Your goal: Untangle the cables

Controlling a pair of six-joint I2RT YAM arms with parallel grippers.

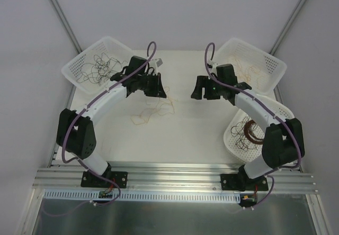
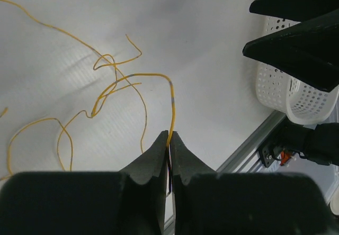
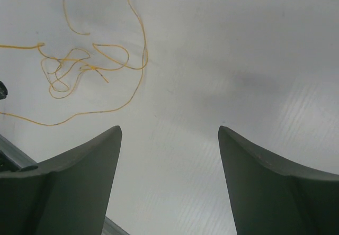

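The left gripper [image 2: 169, 137] is clamped shut on one yellow cable [image 2: 172, 102]. The strand leaves the tips and arcs ahead and to its left into the tangle [image 2: 106, 87] lying on the table [image 2: 222, 44], probably held up so the loops slacken and can pull free. The right gripper [image 3: 169, 132] has its jaws wide with nothing between them, over bare table with the tangle ahead-left and apart from it, likely ready to take a second strand. More dark cables sit in the white basket [image 1: 74, 68] to the outer left of the left gripper.

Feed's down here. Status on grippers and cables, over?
Left gripper shut on a yellow cable, loops trailing over the table. Right gripper open, empty. Nothing blocking either.
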